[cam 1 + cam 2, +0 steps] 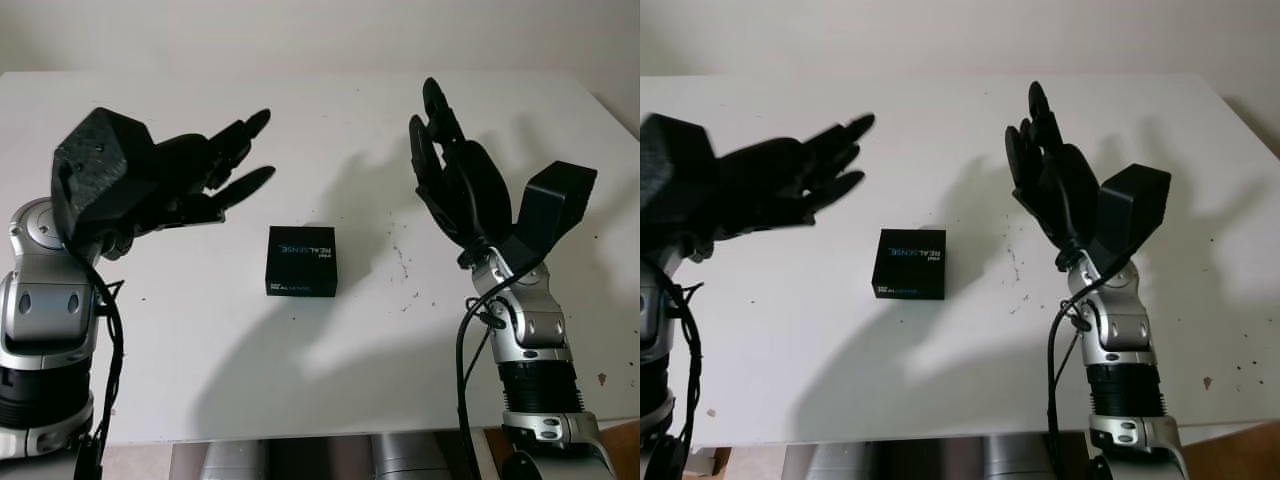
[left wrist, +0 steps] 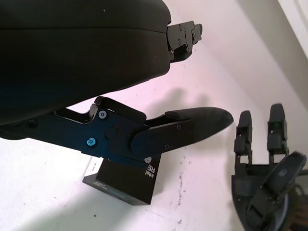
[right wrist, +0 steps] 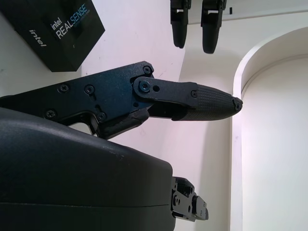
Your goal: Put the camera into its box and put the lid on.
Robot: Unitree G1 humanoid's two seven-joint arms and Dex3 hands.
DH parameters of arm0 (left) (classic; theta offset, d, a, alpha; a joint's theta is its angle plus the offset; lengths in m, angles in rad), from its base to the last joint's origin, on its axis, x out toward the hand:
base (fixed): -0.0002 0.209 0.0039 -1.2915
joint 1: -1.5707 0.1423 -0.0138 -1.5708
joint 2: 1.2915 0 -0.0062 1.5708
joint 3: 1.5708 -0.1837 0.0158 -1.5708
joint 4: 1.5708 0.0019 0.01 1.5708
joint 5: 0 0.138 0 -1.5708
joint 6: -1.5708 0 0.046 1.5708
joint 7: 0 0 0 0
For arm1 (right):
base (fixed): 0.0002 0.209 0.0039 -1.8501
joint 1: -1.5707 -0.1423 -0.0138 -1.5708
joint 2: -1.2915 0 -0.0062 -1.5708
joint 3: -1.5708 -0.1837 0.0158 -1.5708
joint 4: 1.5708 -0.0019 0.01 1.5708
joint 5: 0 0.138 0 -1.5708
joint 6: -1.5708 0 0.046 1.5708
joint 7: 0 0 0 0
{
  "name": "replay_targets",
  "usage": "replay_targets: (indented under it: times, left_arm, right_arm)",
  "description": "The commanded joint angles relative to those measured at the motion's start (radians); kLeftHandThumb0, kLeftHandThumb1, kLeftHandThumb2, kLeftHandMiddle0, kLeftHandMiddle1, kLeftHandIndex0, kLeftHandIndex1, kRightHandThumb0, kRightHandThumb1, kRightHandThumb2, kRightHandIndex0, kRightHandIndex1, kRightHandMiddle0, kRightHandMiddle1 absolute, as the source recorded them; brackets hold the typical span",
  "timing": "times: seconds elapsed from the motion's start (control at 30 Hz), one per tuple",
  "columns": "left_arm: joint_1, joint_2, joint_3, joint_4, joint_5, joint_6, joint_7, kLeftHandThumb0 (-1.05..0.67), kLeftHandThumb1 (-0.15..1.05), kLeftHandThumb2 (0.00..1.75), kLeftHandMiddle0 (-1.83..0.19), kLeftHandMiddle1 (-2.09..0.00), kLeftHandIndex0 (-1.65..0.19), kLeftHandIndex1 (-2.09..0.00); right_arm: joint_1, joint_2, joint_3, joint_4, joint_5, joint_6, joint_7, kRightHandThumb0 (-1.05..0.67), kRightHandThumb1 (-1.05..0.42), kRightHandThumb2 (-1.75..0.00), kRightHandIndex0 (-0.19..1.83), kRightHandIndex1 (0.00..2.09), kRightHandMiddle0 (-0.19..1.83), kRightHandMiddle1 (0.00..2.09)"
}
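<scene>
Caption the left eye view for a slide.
Closed black box on the white table, open left hand and right hand raised beside it.

A white bench (image 1: 330,370) stretches out before me, reaching back to a pale wall (image 1: 320,35) behind it. Small dark specks (image 1: 405,270) are scattered over its top, thickest toward my right, and one brownish spot (image 1: 602,379) sits close to the near right edge. Soft grey shadows (image 1: 250,370) lie across the surface. Below the front edge I can see grey rounded shapes (image 1: 300,458) that I cannot identify.
</scene>
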Motion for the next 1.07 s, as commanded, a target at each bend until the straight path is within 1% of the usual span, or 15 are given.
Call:
replay_targets:
  times: [0.0,0.03,0.1,0.17,0.23,0.27,0.33,0.5,0.63,0.73,0.83,1.03]
  left_arm:
    - [0.046,-0.031,0.066,-0.027,-0.063,-0.013,0.055,-0.58,1.05,0.68,0.19,0.00,0.19,0.00]
    - [0.065,-0.045,0.088,-0.031,-0.091,-0.022,0.086,-0.62,1.05,0.62,0.19,0.00,0.19,0.00]
    - [0.103,-0.085,0.126,-0.029,-0.143,-0.059,0.158,-0.66,1.05,0.59,0.19,0.00,0.19,0.00]
    - [0.131,-0.140,0.156,-0.012,-0.189,-0.111,0.241,-0.74,1.05,0.60,0.19,0.00,0.19,0.00]
    - [0.159,-0.207,0.169,0.017,-0.202,-0.203,0.349,-0.80,1.05,0.63,0.19,0.00,0.19,0.00]
    - [0.168,-0.234,0.169,0.035,-0.203,-0.249,0.398,-0.81,1.05,0.66,0.19,0.00,0.19,0.00]
    - [0.178,-0.261,0.161,0.070,-0.210,-0.323,0.459,-0.80,1.05,0.68,0.19,0.00,0.19,0.00]
    - [0.189,-0.305,0.119,0.210,-0.192,-0.536,0.559,-0.79,1.05,0.68,0.19,0.00,0.19,0.00]
    - [0.182,-0.317,0.094,0.278,-0.188,-0.650,0.618,-0.80,1.05,0.71,0.19,0.00,0.19,0.00]
    - [0.172,-0.310,0.078,0.305,-0.198,-0.689,0.632,-0.82,1.05,0.72,0.19,0.00,0.19,0.00]
    - [0.168,-0.295,0.063,0.314,-0.206,-0.699,0.632,-0.84,1.05,0.72,0.19,0.00,0.19,0.00]
    - [0.170,-0.265,0.044,0.298,-0.226,-0.675,0.616,-0.84,1.05,0.72,0.19,0.00,0.19,0.00]
  right_arm:
    - [-0.003,-0.011,-0.004,0.000,0.000,-0.019,0.007,-0.72,-1.05,-0.51,-0.19,0.00,-0.19,0.00]
    - [-0.002,-0.012,-0.004,0.003,0.000,-0.023,0.011,-0.71,-1.05,-0.52,-0.19,0.00,-0.19,0.00]
    - [-0.001,-0.012,-0.007,0.010,0.003,-0.029,0.016,-0.71,-1.05,-0.53,-0.19,0.00,-0.19,0.00]
    - [0.000,-0.008,-0.011,0.013,0.009,-0.019,0.012,-0.71,-1.05,-0.52,-0.19,0.00,-0.19,0.00]
    - [-0.004,0.005,-0.013,0.027,0.009,-0.019,-0.005,-0.72,-1.05,-0.51,-0.19,0.00,-0.19,0.00]
    - [-0.005,0.008,-0.010,0.038,0.002,-0.030,-0.012,-0.73,-1.05,-0.51,-0.19,0.00,-0.19,0.00]
    - [-0.007,0.006,0.001,0.057,-0.019,-0.052,-0.022,-0.73,-1.05,-0.52,-0.19,0.00,-0.19,0.00]
    - [-0.002,0.011,0.029,0.106,-0.083,-0.120,-0.054,-0.72,-1.05,-0.54,-0.19,0.00,-0.19,0.00]
    - [0.004,0.021,0.026,0.120,-0.078,-0.144,-0.056,-0.70,-1.05,-0.56,-0.19,0.00,-0.19,0.00]
    - [0.011,0.023,0.021,0.116,-0.072,-0.137,-0.054,-0.70,-1.05,-0.58,-0.19,0.00,-0.19,0.00]
    - [0.018,0.023,0.018,0.102,-0.064,-0.128,-0.052,-0.72,-1.05,-0.58,-0.19,0.00,-0.19,0.00]
    - [0.033,0.025,0.018,0.072,-0.058,-0.117,-0.055,-0.73,-1.05,-0.57,-0.19,0.00,-0.19,0.00]
